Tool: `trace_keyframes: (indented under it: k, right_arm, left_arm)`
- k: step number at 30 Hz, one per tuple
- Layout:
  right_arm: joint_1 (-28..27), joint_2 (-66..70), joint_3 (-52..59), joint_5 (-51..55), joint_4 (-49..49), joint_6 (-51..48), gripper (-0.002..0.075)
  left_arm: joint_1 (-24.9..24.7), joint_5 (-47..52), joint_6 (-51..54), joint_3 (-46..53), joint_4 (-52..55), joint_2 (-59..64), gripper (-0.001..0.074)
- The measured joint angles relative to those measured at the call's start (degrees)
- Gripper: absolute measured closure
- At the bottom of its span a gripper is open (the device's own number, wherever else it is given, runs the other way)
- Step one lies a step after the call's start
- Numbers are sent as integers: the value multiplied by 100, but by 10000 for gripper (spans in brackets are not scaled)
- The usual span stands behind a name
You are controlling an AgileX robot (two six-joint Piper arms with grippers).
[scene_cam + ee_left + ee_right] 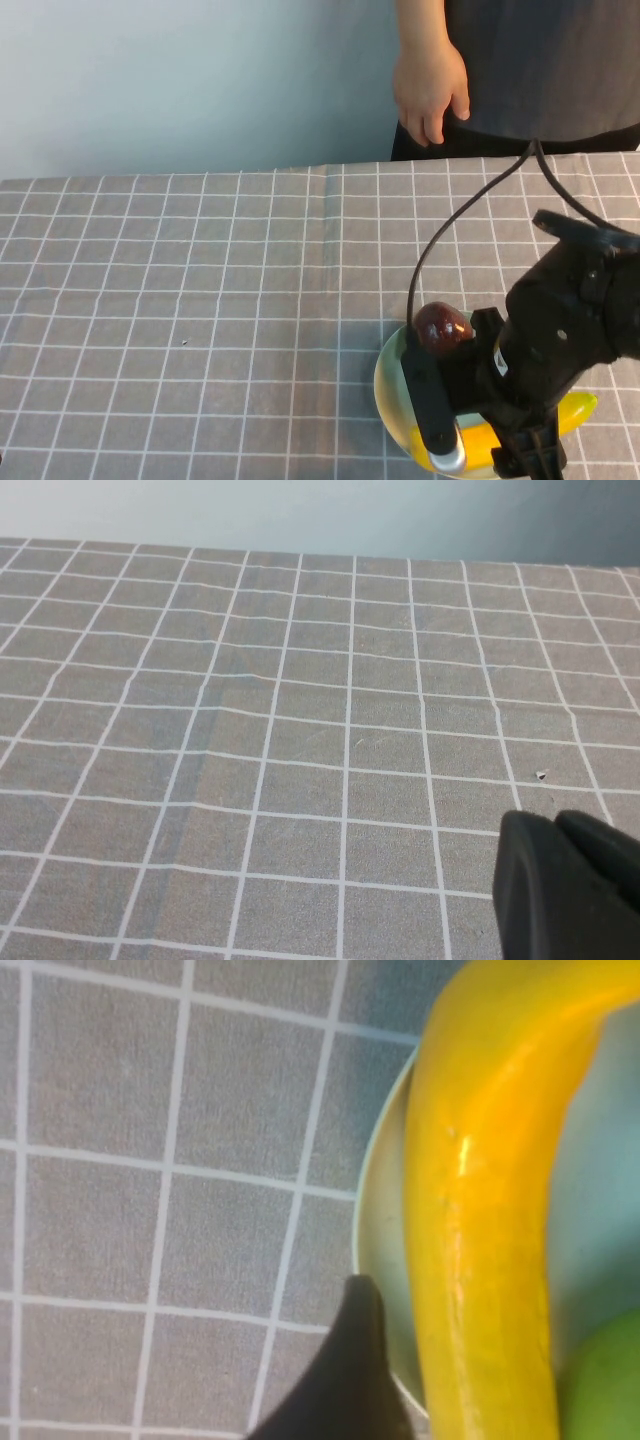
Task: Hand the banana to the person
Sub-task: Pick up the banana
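The yellow banana [577, 411] lies on a pale green plate [390, 385] at the near right of the table, mostly hidden under my right arm. My right gripper [488, 452] is low over the plate, open, with a finger on each side of the banana. In the right wrist view the banana [490, 1210] fills the middle, one black fingertip [362, 1360] stands beside it over the plate rim [375, 1220], and the other finger is out of view. The person [540, 60] stands behind the table's far edge with a bare hand [430, 90] hanging down. My left gripper [560, 850] hovers shut and empty over bare cloth.
A dark-purple round fruit [440, 328] sits at the plate's far edge beside my right arm. A green fruit [605, 1380] lies on the plate next to the banana. A black cable [470, 215] arcs over the table. The grey checked cloth [200, 330] covers the table.
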Motion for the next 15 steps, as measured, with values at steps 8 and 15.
trace_keyframes:
  k: [8, 15]
  right_arm:
    - [-102, 230, 89, -241, -74, -2, 147]
    - [-151, 510, 89, -442, -99, 20, 147]
  left_arm:
    - [0, 0, 0, 0, 0, 0, 739]
    - [0, 0, 0, 0, 0, 0, 739]
